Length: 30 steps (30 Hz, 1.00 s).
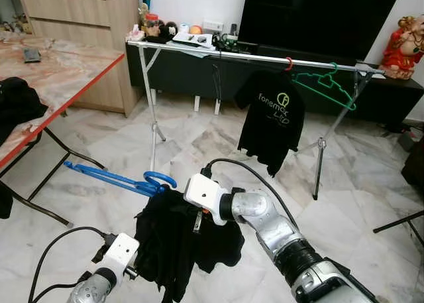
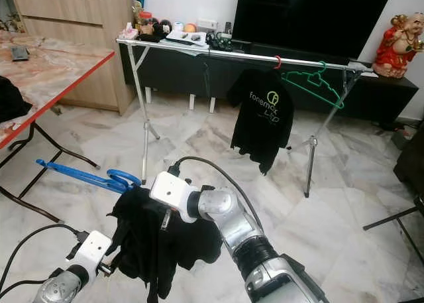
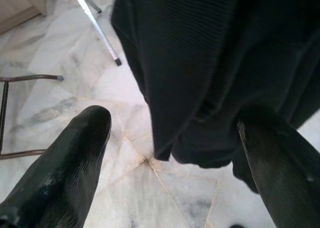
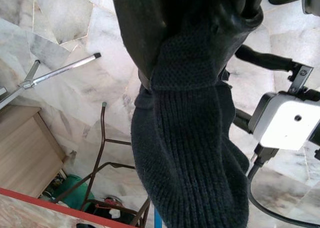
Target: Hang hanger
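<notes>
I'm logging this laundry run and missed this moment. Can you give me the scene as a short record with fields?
held item: blue hanger carrying a black garment
right claw: wrapped in the garment's fabric, fingers covered
left claw: open, just beside the garment's lower edge
target: drying rack ahead, across the marble floor
already on rack: black printed T-shirt, empty green hanger
status: blue hanger not yet hung

A silver clothes rail stands on splayed legs on the pale marble floor. From its bar hang a black printed T-shirt on a red hook and, just beside it, an empty green hanger, tilted.
</notes>
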{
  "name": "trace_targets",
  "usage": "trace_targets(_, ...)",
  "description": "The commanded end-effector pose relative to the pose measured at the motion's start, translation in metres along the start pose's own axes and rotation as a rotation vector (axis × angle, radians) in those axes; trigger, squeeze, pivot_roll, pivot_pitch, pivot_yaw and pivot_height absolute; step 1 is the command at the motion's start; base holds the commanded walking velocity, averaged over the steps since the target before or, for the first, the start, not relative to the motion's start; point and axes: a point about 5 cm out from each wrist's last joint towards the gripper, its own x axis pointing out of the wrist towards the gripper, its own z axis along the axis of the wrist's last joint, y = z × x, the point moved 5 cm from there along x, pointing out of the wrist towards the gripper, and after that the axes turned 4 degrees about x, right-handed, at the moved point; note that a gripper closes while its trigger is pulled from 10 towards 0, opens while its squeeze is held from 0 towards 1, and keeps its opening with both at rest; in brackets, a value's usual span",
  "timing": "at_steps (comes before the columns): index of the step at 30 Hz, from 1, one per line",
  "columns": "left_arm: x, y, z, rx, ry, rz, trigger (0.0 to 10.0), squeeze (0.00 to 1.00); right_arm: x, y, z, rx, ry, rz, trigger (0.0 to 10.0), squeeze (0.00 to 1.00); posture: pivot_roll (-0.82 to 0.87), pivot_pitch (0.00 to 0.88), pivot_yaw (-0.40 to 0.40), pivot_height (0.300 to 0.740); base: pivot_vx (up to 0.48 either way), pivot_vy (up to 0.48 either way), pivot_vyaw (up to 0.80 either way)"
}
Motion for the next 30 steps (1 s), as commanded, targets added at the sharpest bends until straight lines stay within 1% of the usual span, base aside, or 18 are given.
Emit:
trace_targets(1,0.000,-0.005,-0.002,0.023,0.010,-0.022,10.0,0.00,-0.002,-0.009,0.015,-0.045,-0.022,-0.018,0.0,0.00,0.03,0.000,-0.115,0.740,0.000,0.000,0.00)
trace_targets(6,0.002,-0.002,0.000,0.037,0.009,0.015,10.0,0.00,-0.003,-0.010,0.016,-0.050,-0.022,-0.013,0.0,0.00,0.03,0.000,-0.119,0.740,0.000,0.000,0.00)
trace_targets(10,0.003,0.008,-0.003,0.076,0.042,0.077,10.0,0.00,-0.005,-0.011,0.016,-0.047,-0.024,-0.010,0.0,0.00,0.03,0.000,-0.124,0.740,0.000,0.000,0.00)
trace_targets(14,0.003,0.013,-0.004,0.047,0.053,0.114,10.0,0.00,-0.007,-0.012,0.017,-0.046,-0.025,-0.013,0.0,0.00,0.02,0.000,-0.124,0.740,0.000,0.000,0.00)
trace_targets(17,0.003,0.013,-0.004,0.049,0.054,0.122,10.0,0.00,-0.007,-0.013,0.018,-0.045,-0.027,-0.014,0.0,0.00,0.02,0.000,-0.124,0.740,0.000,0.000,0.00)
trace_targets(23,0.005,0.017,-0.001,0.043,0.062,0.177,10.0,0.00,-0.009,-0.013,0.023,-0.037,-0.048,-0.009,0.0,0.00,0.02,0.000,-0.126,0.740,0.000,0.000,0.00)
trace_targets(30,0.006,0.019,-0.002,0.036,0.070,0.188,10.0,0.00,-0.007,-0.011,0.028,-0.027,-0.066,0.003,0.0,0.00,0.02,0.000,-0.131,0.740,0.000,0.000,0.00)
